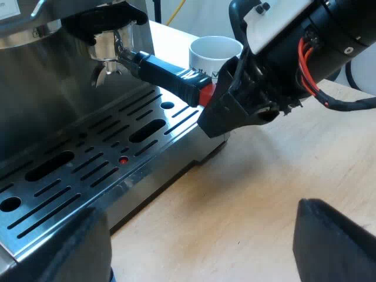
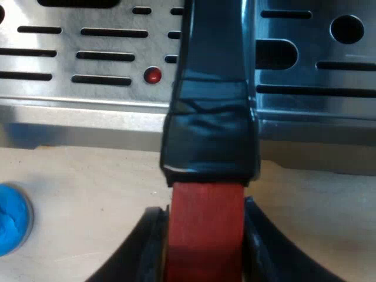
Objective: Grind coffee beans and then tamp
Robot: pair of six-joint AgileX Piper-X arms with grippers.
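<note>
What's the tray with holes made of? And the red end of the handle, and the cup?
The drip tray looks like brushed steel: silvery, with reflections between its slots. The handle's red end seems matte plastic or rubber, smooth and dull; I can't tell which. The mug looks like glazed ceramic: white and shiny.

The tray (image 1: 88, 176) is brushed silver steel, patterned with rows of dark slots and round holes, and has one small red dot (image 1: 123, 160). The handle (image 1: 161, 71) is glossy black and its end (image 2: 204, 229) is plain red. The fingers (image 2: 143, 249) are black. The mug (image 1: 214, 53) is white with dark print. The tamper (image 2: 12, 218) is bright blue. The tabletop (image 1: 235, 205) is pale wood.
</note>
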